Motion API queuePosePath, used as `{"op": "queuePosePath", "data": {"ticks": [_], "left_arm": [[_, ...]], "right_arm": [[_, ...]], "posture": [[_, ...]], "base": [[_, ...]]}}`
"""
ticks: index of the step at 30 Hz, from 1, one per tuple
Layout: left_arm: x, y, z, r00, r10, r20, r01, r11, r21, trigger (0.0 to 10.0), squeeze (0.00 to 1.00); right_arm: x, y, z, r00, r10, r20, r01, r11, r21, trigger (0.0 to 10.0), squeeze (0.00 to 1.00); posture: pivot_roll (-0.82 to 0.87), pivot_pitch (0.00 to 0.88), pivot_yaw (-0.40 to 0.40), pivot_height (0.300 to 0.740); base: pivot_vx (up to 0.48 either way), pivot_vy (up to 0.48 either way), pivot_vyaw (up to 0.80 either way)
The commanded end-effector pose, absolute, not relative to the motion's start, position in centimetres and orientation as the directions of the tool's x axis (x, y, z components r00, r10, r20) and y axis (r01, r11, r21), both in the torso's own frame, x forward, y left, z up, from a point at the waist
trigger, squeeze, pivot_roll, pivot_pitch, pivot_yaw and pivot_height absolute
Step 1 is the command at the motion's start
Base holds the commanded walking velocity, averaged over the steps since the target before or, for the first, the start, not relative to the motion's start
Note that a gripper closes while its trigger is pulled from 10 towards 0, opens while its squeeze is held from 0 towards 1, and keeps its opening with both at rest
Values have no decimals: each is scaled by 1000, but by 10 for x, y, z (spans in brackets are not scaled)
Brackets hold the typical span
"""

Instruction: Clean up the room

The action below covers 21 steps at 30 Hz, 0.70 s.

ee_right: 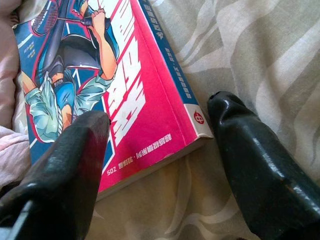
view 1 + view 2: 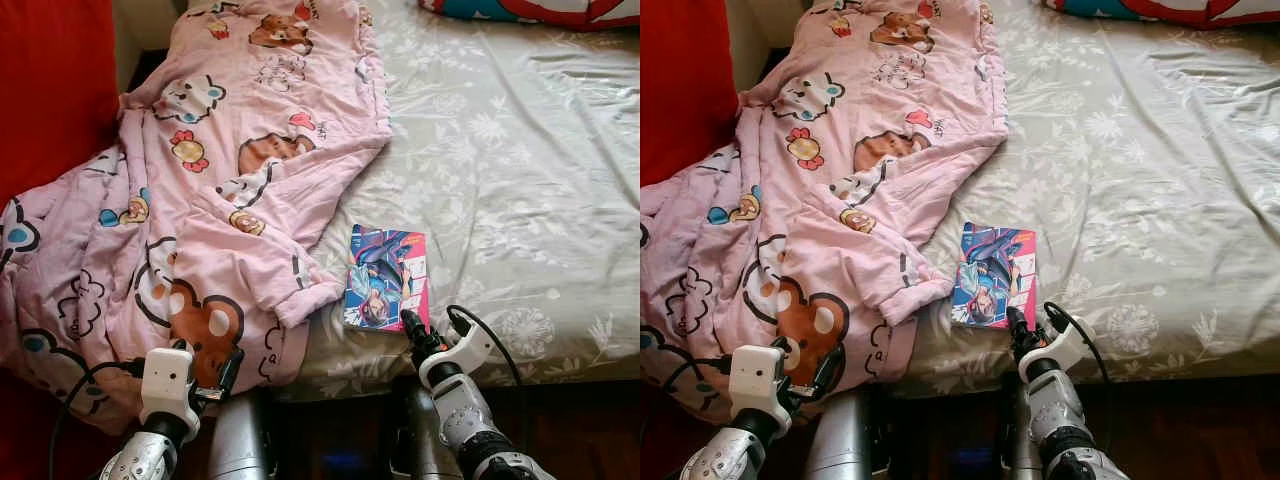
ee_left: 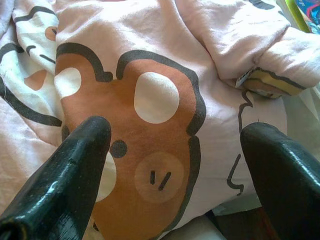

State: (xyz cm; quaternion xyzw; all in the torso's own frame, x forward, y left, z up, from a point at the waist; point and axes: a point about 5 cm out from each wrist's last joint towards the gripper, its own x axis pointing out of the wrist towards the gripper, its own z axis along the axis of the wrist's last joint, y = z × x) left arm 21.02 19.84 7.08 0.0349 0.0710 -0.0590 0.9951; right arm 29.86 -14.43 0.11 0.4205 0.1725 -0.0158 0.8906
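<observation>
Two arms are up in front of me, both reaching toward the bed (image 2: 520,170). My right gripper (image 1: 160,150) sits at the near corner of the book (image 2: 386,277), fingers spread wide, one finger (image 1: 65,165) over the cover and the other (image 1: 260,165) over the sheet just beside the spine corner. I cannot tell whether either finger touches the book. My right arm rises from below the bed's near edge, its wrist angled up toward the book, a black cable looping beside it.

My left gripper (image 3: 175,165) is open wide too, its fingers (image 3: 65,170) pointing at the brown bear printed on the blanket (image 2: 200,200), holding nothing. That arm comes up left of the book, at the blanket's hanging edge.

The book lies flat on the bed near its front edge, its colourful cover up and its blue spine toward the bare sheet. Its left side is just beside a rolled fold of the blanket; whether the fold overlaps it I cannot make out. The blanket is heaped left of the book and spills off the bed's edge. A pillow (image 2: 540,10) far behind the book is cut off by the frame. Something red (image 2: 50,90) stands left of the blanket, too cropped to identify.
</observation>
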Motion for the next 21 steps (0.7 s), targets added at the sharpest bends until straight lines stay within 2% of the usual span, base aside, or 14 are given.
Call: {"op": "queuePosePath", "data": {"ticks": [1, 21], "left_arm": [[204, 203, 69, 980, -102, -170, 116, 991, 72, 10000, 0], [221, 200, 66, 982, -105, -155, 117, 991, 70, 10000, 0]], "right_arm": [[279, -135, -20, 901, 140, -412, 247, 615, 749, 0, 0], [286, -136, -12, 916, 145, -374, 200, 643, 739, 0, 0]], "posture": [[164, 282, 59, 582], [144, 219, 47, 582]], "base": [[0, 0, 0], [0, 0, 0]]}}
